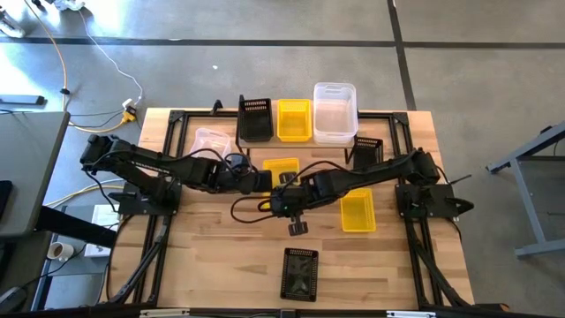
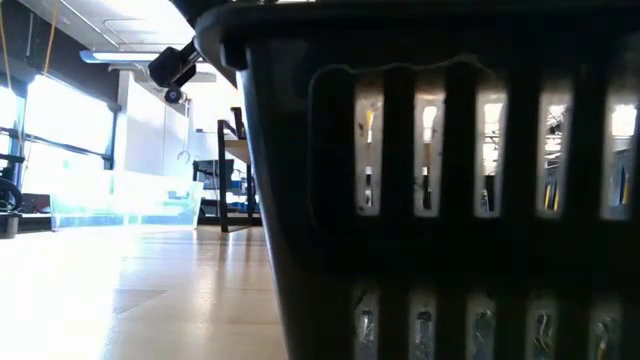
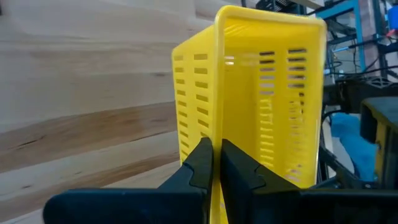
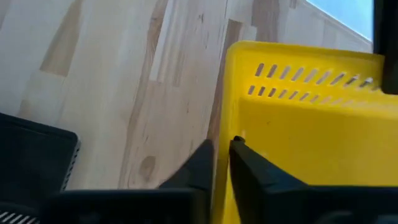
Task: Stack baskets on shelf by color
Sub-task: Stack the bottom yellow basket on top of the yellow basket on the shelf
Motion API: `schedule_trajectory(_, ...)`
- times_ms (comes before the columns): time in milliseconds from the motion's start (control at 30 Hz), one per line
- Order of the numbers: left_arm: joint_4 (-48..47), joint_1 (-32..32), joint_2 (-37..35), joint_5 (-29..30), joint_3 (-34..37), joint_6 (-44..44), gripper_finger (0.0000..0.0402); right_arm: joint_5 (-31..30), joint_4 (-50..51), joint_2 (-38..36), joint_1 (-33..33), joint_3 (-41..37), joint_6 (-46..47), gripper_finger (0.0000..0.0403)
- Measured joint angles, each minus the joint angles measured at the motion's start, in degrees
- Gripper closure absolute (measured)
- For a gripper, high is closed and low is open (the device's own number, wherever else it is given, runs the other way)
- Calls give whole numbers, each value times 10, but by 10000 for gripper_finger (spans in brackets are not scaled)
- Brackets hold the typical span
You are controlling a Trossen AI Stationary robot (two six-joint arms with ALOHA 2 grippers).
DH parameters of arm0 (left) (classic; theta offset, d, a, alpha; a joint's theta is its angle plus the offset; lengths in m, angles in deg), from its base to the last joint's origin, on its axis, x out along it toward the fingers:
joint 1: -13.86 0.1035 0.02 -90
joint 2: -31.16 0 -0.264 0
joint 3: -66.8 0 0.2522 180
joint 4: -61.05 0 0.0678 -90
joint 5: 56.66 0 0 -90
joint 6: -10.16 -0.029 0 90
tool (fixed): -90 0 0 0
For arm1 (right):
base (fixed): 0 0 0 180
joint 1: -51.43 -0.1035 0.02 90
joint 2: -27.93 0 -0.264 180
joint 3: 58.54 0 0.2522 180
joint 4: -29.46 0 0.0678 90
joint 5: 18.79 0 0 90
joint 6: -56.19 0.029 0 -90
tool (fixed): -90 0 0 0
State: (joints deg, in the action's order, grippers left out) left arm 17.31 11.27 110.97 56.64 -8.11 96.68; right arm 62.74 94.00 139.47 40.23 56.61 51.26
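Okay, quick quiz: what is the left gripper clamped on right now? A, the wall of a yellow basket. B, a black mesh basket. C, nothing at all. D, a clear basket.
A: in the left wrist view the left gripper has its two dark fingers pinched on the rim of a yellow basket, and the high view shows that arm reaching to the yellow basket in the middle of the table.

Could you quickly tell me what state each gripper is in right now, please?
Left gripper: shut on the yellow basket wall.
Right gripper: shut on the same basket's wall.
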Motion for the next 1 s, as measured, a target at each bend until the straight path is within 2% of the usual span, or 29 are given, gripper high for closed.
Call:
schedule_trajectory(67, 0, 0, 0, -1, 0, -5, 394, -1, 0, 0, -1, 0, 1, 395)
schedule_trajectory(200, 0, 0, 0, -6, 0, -3, 385, -5, 1, 0, -6, 0, 17, 396)
schedule_trajectory(467, 2, -1, 0, -42, 0, -23, 321, -5, 9, -2, -17, 0, 61, 401)
schedule_trajectory(733, -1, 7, -3, -57, 0, -146, 259, -5, 14, -24, -32, 0, 154, 402)
schedule_trajectory(1000, -3, 39, -36, -83, 0, -255, 243, -2, 37, -43, -45, 0, 236, 403)
